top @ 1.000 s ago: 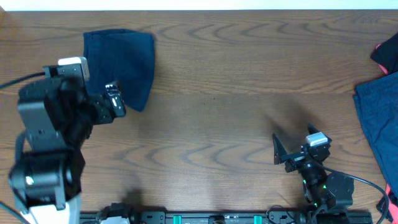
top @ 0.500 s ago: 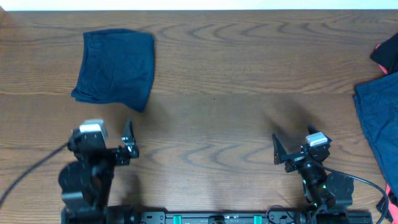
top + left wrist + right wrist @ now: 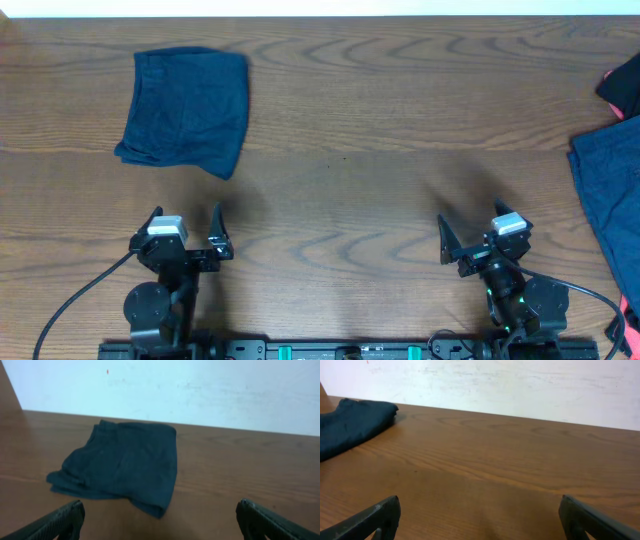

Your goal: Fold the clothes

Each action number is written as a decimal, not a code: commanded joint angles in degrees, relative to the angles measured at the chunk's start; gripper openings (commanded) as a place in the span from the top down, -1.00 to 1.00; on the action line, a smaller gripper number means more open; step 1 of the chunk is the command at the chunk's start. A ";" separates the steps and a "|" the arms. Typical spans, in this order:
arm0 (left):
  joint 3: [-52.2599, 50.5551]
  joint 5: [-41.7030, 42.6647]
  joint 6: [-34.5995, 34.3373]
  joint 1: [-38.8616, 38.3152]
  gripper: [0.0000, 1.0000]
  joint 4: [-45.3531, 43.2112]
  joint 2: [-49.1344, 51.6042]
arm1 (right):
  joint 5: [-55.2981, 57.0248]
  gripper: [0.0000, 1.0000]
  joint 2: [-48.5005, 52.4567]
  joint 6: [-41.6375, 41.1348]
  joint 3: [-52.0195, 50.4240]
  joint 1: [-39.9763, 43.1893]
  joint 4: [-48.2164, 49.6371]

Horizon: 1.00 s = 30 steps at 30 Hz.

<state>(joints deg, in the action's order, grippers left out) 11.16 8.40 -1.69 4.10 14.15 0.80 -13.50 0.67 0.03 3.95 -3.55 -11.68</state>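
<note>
The folded navy shorts (image 3: pixel 187 107) lie as a compact rectangle at the back left of the table; they also show in the left wrist view (image 3: pixel 122 465) and at the left edge of the right wrist view (image 3: pixel 350 425). My left gripper (image 3: pixel 183 236) is open and empty near the front edge, well in front of the shorts; its fingers (image 3: pixel 160 522) frame bare wood. My right gripper (image 3: pixel 482 237) is open and empty at the front right, its fingers (image 3: pixel 480 520) over bare wood.
More dark blue cloth (image 3: pixel 610 175) lies at the right table edge, with a dark and red piece (image 3: pixel 622 85) behind it. A red bit (image 3: pixel 628 325) shows at the front right corner. A white wall stands behind the table.
My left arm has pulled back from the folded shorts to the front edge and come lower with its gripper open. The shorts stay in place. The right arm has not moved.
</note>
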 commanded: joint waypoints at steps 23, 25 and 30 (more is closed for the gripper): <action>-9.25 -0.33 -0.70 -0.55 -0.95 -7.23 -0.57 | -0.44 -0.99 -0.37 -0.83 -0.26 0.11 0.15; -9.25 -0.33 -0.70 -0.55 -0.96 -7.21 -0.57 | -0.44 -0.99 -0.37 -0.83 -0.26 0.11 0.15; -9.25 -0.33 -0.70 -0.55 -0.96 -7.23 -0.57 | -0.44 -0.99 -0.37 -0.83 -0.26 0.11 0.15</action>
<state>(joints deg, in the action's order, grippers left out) 3.44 8.32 -1.72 3.84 6.46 0.69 -13.50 0.62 0.03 3.90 -3.55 -11.57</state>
